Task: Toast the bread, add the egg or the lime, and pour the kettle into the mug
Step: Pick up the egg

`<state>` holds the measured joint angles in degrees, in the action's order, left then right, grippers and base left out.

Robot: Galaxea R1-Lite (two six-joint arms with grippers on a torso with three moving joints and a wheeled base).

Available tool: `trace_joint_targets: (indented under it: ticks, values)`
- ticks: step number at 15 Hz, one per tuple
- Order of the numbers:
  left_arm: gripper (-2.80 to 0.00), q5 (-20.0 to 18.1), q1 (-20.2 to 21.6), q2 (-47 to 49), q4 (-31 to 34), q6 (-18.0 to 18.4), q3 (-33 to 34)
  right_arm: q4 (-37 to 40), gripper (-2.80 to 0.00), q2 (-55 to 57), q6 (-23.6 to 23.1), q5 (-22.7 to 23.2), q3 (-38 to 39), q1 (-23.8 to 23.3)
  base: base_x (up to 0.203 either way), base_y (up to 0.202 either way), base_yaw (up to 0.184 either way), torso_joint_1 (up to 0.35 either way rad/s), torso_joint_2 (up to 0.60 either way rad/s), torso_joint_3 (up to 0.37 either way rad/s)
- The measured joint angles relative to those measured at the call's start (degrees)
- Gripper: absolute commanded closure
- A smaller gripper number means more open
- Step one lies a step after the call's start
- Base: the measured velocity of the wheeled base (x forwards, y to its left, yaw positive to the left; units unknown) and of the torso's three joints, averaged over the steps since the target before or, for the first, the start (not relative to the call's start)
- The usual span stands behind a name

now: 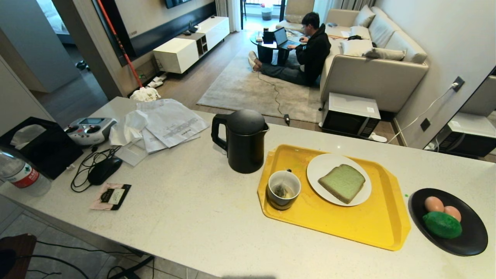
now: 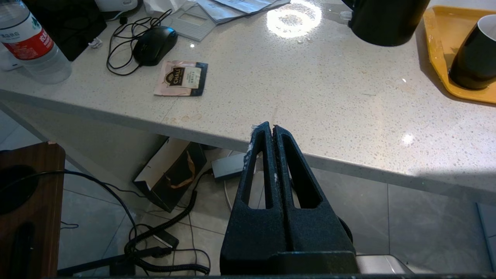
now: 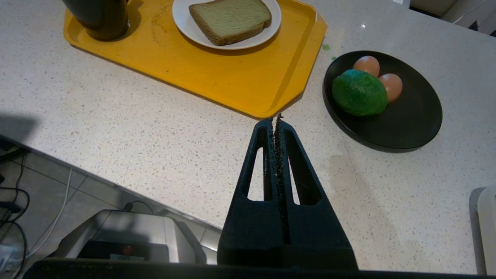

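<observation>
The bread lies flat on a white plate on a yellow tray. On the tray's left end stands the mug with a tea bag in it. The black kettle stands upright on the counter just left of the tray. At the far right, a black plate holds the lime beside two paired eggs. My left gripper hangs shut and empty at the counter's near edge. My right gripper is shut and empty, short of the tray's near corner.
The counter's left end holds papers, a grey remote controller, a wired mouse, a tea sachet, a water bottle and a black tissue box. A person sits on the floor beyond the counter.
</observation>
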<state>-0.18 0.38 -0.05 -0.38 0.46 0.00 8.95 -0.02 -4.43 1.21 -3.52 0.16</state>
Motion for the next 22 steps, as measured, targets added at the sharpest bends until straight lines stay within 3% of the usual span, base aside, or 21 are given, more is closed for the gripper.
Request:
trace_joint_targets:
  ticks: [22]
  values:
    - [0.0, 0.0, 0.0, 0.0, 0.0, 0.0, 0.0, 0.0, 0.0, 0.0, -0.1, 0.1, 0.0, 0.0, 0.0, 0.0, 0.0, 0.0, 0.0, 0.0]
